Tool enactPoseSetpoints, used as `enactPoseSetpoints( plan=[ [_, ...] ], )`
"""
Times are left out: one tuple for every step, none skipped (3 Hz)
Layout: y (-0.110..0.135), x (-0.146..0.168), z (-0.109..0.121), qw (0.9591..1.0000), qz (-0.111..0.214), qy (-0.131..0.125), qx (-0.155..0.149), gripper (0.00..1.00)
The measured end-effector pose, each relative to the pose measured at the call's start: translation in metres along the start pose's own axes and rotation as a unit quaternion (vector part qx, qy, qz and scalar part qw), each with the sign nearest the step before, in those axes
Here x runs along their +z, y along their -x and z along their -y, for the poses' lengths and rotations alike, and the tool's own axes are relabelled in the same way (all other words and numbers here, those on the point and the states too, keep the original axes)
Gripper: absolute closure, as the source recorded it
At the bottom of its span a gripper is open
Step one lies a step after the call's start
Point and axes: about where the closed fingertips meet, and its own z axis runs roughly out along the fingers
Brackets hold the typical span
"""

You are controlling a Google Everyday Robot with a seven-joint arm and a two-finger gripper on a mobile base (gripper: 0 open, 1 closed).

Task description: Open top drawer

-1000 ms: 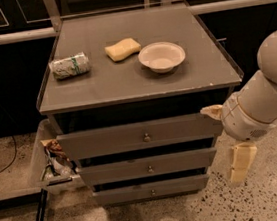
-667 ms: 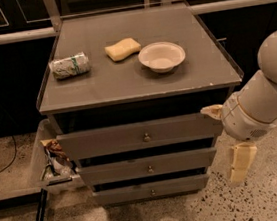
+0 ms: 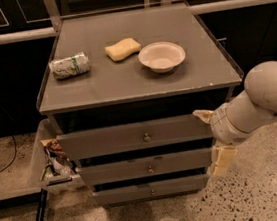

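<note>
The top drawer [image 3: 107,140] sits under the counter [image 3: 124,79], seemingly near shut. The claw [image 3: 212,137], spread wide and empty, has edged inward to the drawer's right end, away from the knob [image 3: 147,137]; pulling probably hasn't begun.

A grey three-drawer table [image 3: 208,63] carries a crushed can [image 3: 68,65], a yellow sponge [image 3: 122,49] and a white bowl [image 3: 162,56], the bowl lying just right of the sponge and the can well to its left. Below the tabletop, the top drawer [image 3: 107,140] shows a flat front with a small round knob [image 3: 146,137] at centre, above two narrower drawer fronts [image 3: 130,168]. At right, the robot's pale end effector [image 3: 212,138] hangs beside the top drawer's right edge, one finger [image 3: 202,115] at the drawer's upper corner, the other [image 3: 221,159] spread well below it. A cluttered bin [image 3: 36,163] sits on the speckled floor [image 3: 269,187] at left.
</note>
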Motion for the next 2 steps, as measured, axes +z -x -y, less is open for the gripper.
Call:
enactPoseSetpoints(
  plan=[
    [-0.018, 0.035, 0.027, 0.9987, 0.019, -0.044, -0.017, 0.00],
    [-0.040, 0.056, 0.051, 0.9958, 0.026, -0.081, -0.034, 0.00]
  ],
)
